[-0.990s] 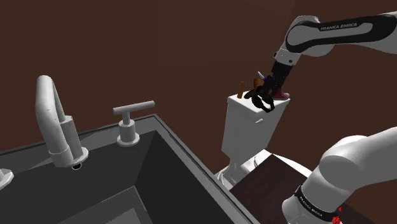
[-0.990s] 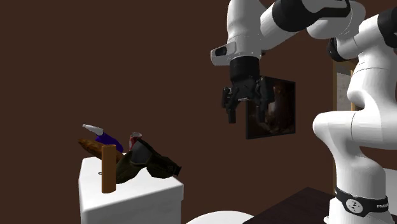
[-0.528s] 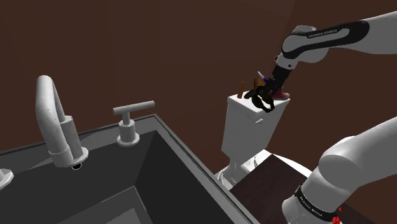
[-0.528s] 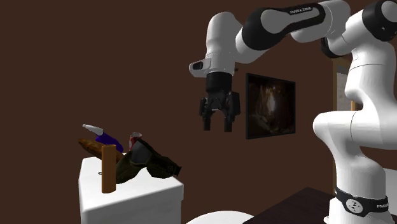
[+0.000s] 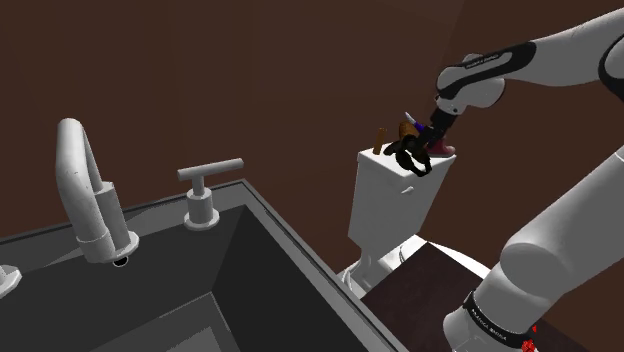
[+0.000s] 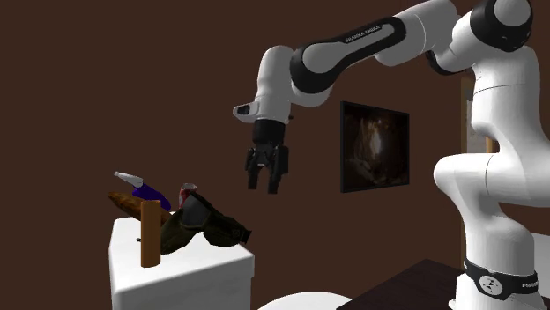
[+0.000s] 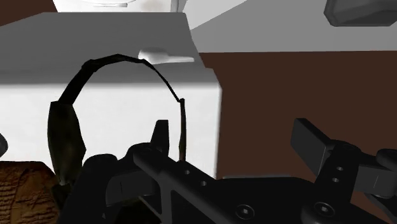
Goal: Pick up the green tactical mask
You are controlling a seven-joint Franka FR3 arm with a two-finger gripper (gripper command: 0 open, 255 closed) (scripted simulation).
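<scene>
Noted the gripper (image 6: pixel 264 183) open-fingered and empty, up in the air, apart from the dark green mask (image 6: pixel 208 225). Noted that mask lying on a white tank (image 6: pixel 181 275).

Sink (image 5: pixel 215 300), faucet (image 5: pixel 84 190), white toilet tank (image 5: pixel 393 205), framed picture (image 6: pixel 375 146)

The mask (image 6: pixel 207 225) is dark olive and black, lower left in the second exterior view on a white tank (image 6: pixel 181 277). Tool (image 6: pixel 264 186) black, arm (image 6: pixel 353 48) white, wall (image 6: pixel 88 88) dark brown, sink (image 5: pixel 150 290) grey.
</scene>
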